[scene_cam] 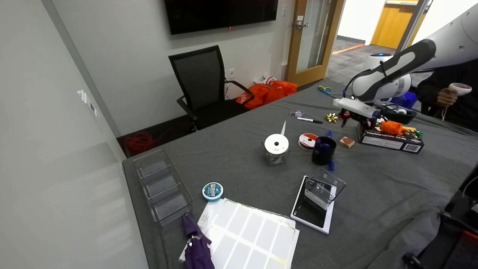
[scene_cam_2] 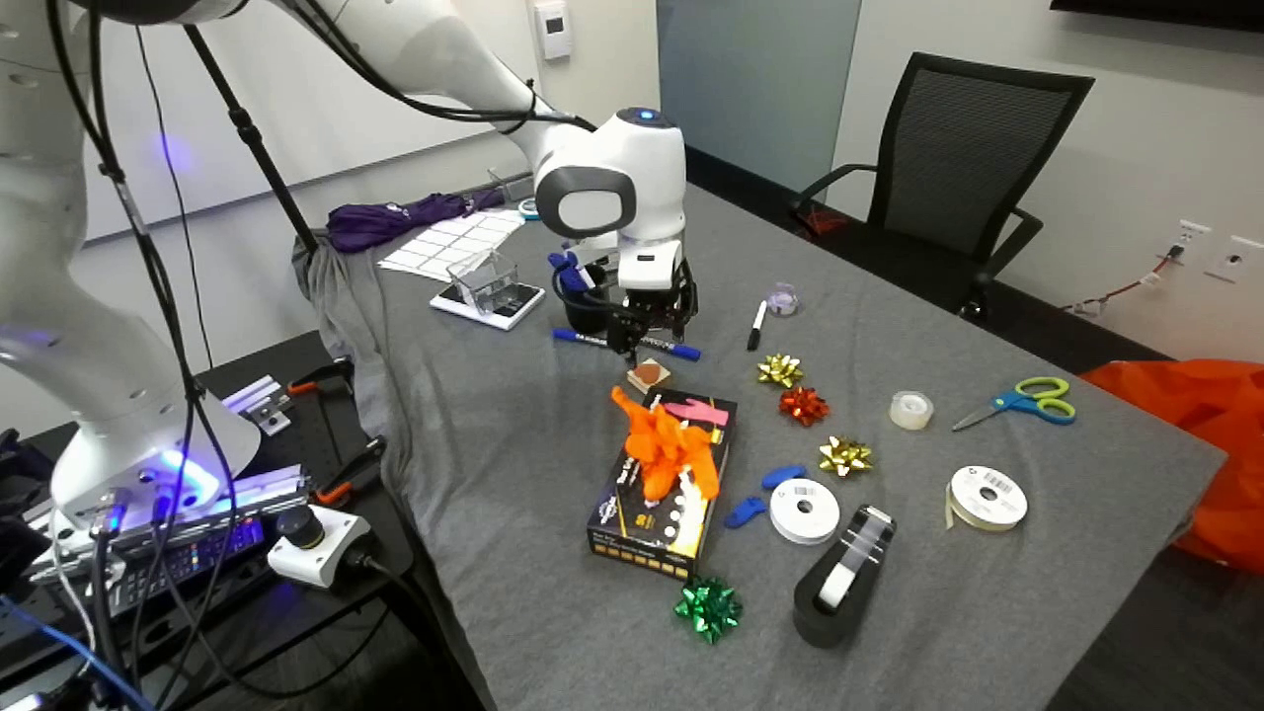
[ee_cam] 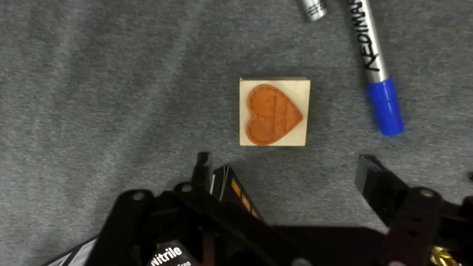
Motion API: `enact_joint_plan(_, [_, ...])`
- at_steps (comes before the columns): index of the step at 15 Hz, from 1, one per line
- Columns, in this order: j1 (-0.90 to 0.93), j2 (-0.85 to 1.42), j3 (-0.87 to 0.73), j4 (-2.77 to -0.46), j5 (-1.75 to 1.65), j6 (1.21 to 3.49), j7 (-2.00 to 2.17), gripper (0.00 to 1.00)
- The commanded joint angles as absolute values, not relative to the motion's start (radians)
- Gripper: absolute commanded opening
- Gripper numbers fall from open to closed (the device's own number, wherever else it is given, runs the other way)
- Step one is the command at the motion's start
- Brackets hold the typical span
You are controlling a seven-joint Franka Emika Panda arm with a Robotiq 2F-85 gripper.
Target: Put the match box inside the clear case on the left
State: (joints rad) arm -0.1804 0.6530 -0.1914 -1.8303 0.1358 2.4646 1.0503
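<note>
Your hand [ee_cam: 286, 162] is spread and empty, presumably to straddle the small, square, orange-hearted block of pale wood [ee_cam: 273, 113], seemingly the match box. That block lies flat on the grey-clothed table [scene_cam_2: 494, 415], near the black cardboard glove box [scene_cam_2: 642, 523].

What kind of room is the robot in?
Probably an office meeting room: there's a big black wall screen, an office chair and a glass-panelled door.

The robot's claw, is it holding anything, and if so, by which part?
Nothing is held: in the wrist view the fingers stand apart, and the heart-marked block lies on the grey cloth.
</note>
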Motion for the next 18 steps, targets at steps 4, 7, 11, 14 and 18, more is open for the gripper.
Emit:
enact_joint_plan(4, [-0.225, 0.734, -0.185, -1.777, 0.204, 2.474, 0.925, 1.00])
enact_joint_plan(7, [-0.226, 0.739, -0.178, -1.795, 0.237, 2.491, 0.887, 1.00])
enact_joint_plan(11, [-0.220, 0.749, -0.168, -1.789, 0.283, 2.495, 0.864, 1.00])
enact_joint_plan(14, [-0.216, 0.759, -0.167, -1.785, 0.294, 2.498, 0.859, 0.75])
enact_joint_plan(18, [-0.211, 0.757, -0.171, -1.788, 0.295, 2.492, 0.862, 0.51])
